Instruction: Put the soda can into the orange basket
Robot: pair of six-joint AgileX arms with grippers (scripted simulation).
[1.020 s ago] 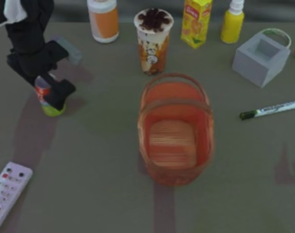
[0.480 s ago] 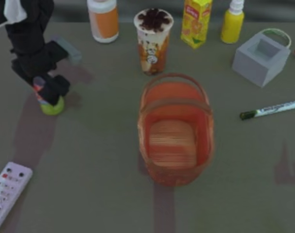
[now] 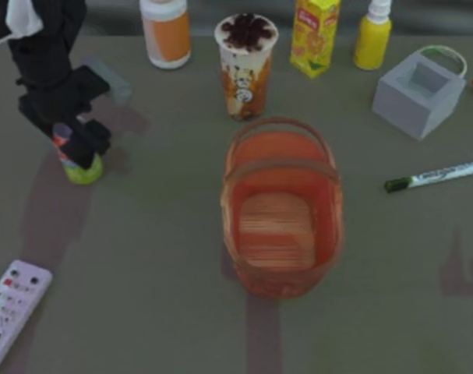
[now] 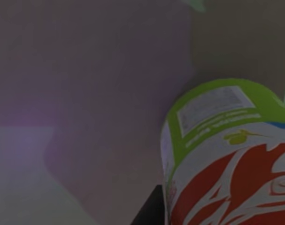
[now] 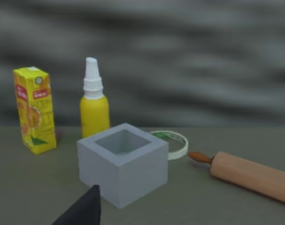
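While angled down at table's left | left claw [image 3: 74, 140] pinching soda can [image 3: 82, 167] | upright

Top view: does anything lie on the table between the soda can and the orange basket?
No. The stretch from the soda can, under the left gripper, to the orange basket is bare table.

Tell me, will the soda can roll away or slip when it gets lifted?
Probably not while gripped: the left end effector sits around the soda can, which stands upright. Its round, smooth-looking printed wall could slip in a loose grip. Laid sideways, it would likely roll.
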